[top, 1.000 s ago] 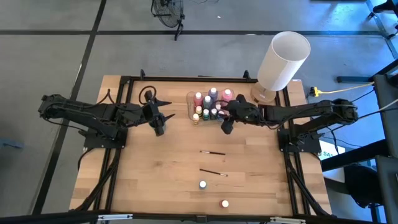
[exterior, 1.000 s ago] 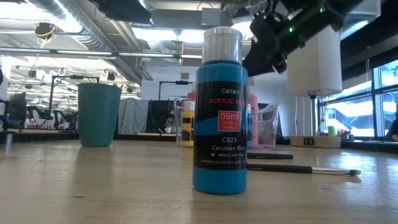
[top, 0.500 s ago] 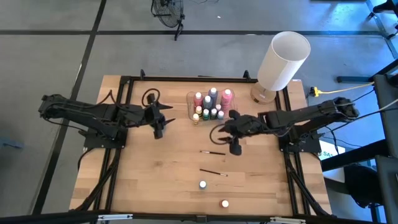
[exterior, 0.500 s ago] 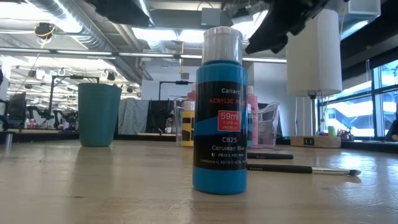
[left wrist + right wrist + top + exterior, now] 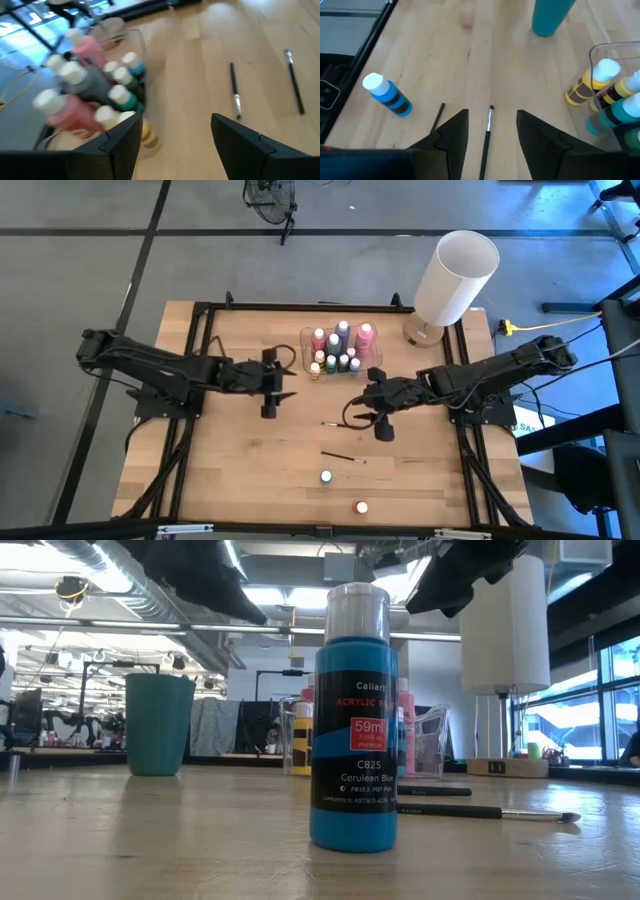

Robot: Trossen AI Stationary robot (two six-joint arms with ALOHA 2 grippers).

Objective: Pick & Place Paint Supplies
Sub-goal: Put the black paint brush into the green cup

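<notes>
Two dark robot arms reach over a wooden table [image 5: 240, 470]. The left gripper [image 5: 270, 384] hangs above the table, just beside a clear box [image 5: 306, 338]. Its two fingers are apart and hold nothing. The right gripper [image 5: 381, 415] hangs above one end of a thin paintbrush [image 5: 342, 424]. Its fingers are apart too, with nothing between them. From its wrist camera the brush lies on the wood right between the two fingers [image 5: 451, 131].

The clear box is near the far edge of the table. It is full of little paint bottles [image 5: 341, 332], pink, purple and grey, with smaller ones in green and blue. A yellow bottle [image 5: 316, 369] stands at the box's near corner; I cannot tell if it is in or out.

A second paintbrush [image 5: 338, 456] lies nearer the front. A blue bottle [image 5: 353, 720] stands up alone in front of it, and another small bottle [image 5: 362, 507] stands near the front edge. A teal cup [image 5: 158, 724] stands on the table. A big white lamp [image 5: 455, 277] stands at the far right corner.
</notes>
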